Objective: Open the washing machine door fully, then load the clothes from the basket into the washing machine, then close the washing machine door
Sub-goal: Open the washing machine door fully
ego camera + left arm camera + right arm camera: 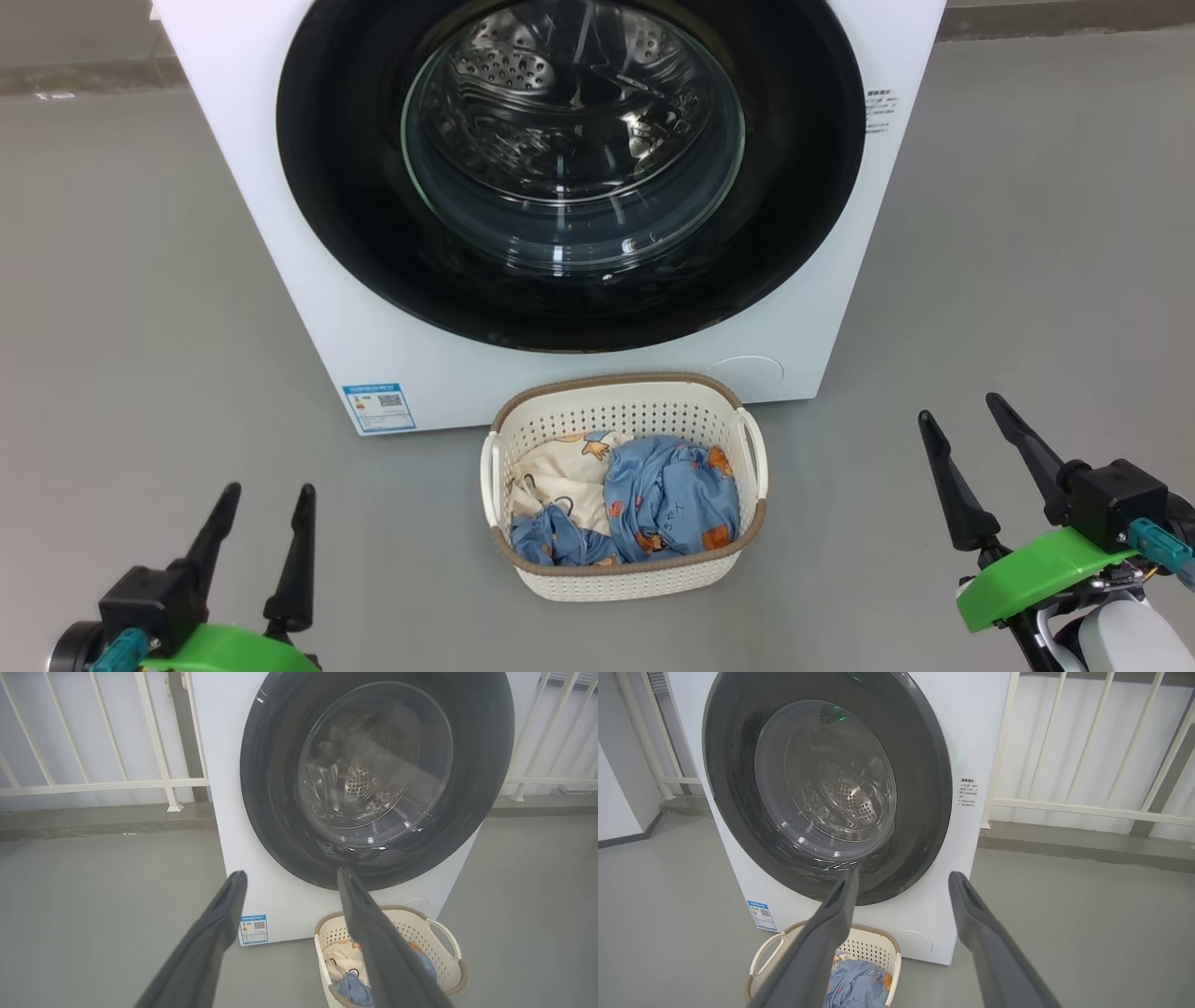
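Washing machine: white front-loader standing on the grey floor and facing the robot. A blue label sticker sits at the lower left of its front.
Washing machine door: glossy black ring around a clear glass bowl, lying flush against the machine's front. It appears shut, though no latch is visible. The perforated steel drum shows through the glass.
Basket: cream, with a brown rim, on the floor just in front of the machine. It stands below the door and between the two grippers.
Clothes: inside the basket. Blue bear-print fabric fills the right and front, and the cream piece lies at the left rear.
Left gripper: lower left of the head view, fingers spread and holding nothing, well apart from the basket.
Right gripper: lower right of the head view, fingers likewise parted and empty, well apart from the basket.
Railing: white bars behind the machine, seen in both wrist views.
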Motion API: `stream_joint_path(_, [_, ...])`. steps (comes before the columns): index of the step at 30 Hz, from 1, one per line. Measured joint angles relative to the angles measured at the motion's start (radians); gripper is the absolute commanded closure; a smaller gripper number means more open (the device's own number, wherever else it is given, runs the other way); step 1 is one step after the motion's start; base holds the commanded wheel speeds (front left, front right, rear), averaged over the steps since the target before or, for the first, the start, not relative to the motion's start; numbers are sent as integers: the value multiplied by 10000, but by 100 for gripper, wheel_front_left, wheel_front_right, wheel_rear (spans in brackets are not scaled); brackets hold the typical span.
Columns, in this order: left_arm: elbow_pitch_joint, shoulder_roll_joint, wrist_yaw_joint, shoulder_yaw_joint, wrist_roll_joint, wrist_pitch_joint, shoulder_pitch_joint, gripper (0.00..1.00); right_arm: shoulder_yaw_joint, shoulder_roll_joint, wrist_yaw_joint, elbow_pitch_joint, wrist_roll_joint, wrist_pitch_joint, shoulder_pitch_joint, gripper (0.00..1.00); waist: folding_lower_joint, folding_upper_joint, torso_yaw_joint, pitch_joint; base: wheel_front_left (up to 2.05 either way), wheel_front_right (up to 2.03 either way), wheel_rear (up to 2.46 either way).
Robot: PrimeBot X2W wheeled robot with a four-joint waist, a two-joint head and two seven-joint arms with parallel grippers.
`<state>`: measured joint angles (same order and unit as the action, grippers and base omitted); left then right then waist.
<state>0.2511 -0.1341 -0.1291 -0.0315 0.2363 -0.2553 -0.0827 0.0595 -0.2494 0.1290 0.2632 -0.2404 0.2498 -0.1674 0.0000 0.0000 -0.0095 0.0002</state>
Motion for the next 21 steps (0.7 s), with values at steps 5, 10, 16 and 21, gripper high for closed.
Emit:
stream_joint_path(5, [56, -71, 0, -59, -50, 0, -5, 0, -23, 2, 0, -48, -2, 0, 0, 0, 0, 0, 15, 5, 8, 8, -16])
stream_joint_path(10, [79, -71, 0, -23, -50, 0, -24, 0, -50, 6, 0, -50, -12, 0, 1, 0, 0, 0, 51, 39, 44, 44, -88])
stream_joint_path(16, [159, -71, 0, 44, -48, 0, -47, 0, -58, 31, 0, -46, -65, 0, 1, 0, -1, 0, 86, 69, 83, 83, -165])
stream_joint_path(21, [190, -69, 0, 42, -48, 0, -48, 0, -84, 58, 0, -46, -67, 0, 3, 0, 0, 0, 117, 86, 120, 120, -239])
